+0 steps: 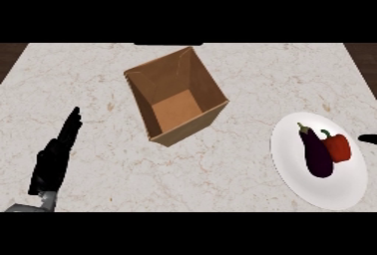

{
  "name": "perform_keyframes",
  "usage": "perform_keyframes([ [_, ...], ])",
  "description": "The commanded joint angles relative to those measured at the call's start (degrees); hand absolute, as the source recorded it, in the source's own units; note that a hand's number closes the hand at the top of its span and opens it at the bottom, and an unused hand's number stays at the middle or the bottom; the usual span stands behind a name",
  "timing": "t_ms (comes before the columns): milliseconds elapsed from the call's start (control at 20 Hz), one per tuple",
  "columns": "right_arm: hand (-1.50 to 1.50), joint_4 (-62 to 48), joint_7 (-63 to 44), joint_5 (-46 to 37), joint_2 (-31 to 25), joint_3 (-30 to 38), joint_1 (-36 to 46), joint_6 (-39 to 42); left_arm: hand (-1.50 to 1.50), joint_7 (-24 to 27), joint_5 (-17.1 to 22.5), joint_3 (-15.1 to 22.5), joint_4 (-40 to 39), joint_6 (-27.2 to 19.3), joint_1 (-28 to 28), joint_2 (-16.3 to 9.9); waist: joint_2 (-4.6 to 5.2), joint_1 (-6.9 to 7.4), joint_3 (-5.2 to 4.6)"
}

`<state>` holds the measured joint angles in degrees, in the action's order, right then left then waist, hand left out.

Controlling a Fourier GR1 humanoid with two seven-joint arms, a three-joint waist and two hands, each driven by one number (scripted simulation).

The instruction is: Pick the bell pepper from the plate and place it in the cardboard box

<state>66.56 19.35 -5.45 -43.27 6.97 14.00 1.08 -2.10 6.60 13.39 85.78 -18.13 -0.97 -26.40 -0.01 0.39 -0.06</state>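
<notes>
the marble counter (243, 64) fills the head view, pale with thin brown veining; dark flooring shows past its upper corners. the cardboard box (177, 94) stands open-topped near the centre, slightly toward the far edge, set at an angle so one corner points to the near side. bare counter lies on every side of it, with a broad open stretch between box and white plate (294, 174).

the plate sits at the near right, its rim close to the view's right edge. the bell pepper (338, 147) lies on the plate's right half, red, its dark stem pointing up-left toward the far edge; its long axis runs roughly from far to near, tilted slightly. an eggplant (316, 152) lies just beside it on the left, touching or nearly so, its long axis about parallel, stem end farther away.

the left hand (53, 157) shows at the lower left, well apart from the box, fingers straight and released, pointing toward the far edge, holding nothing. the right hand (367, 138) shows only as a dark tip at the right edge, near the pepper; whether its fingers are released or clenched i cannot tell.
</notes>
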Motion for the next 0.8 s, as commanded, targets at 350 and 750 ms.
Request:
perform_keyframes([
  [350,-1.50,11.2,-20.0,-9.5,-13.6,-13.3,-1.1,20.9,0.00,-0.8,-0.8,-1.0,0.4,0.3,-0.3,0.2,-0.18,-0.49,-0.10],
  [750,-1.50,21.3,-36.2,-11.8,-7.4,-13.4,-2.7,25.0,0.00,0.5,-3.0,-3.0,0.0,1.6,0.8,1.9,-0.10,-0.47,0.03],
])
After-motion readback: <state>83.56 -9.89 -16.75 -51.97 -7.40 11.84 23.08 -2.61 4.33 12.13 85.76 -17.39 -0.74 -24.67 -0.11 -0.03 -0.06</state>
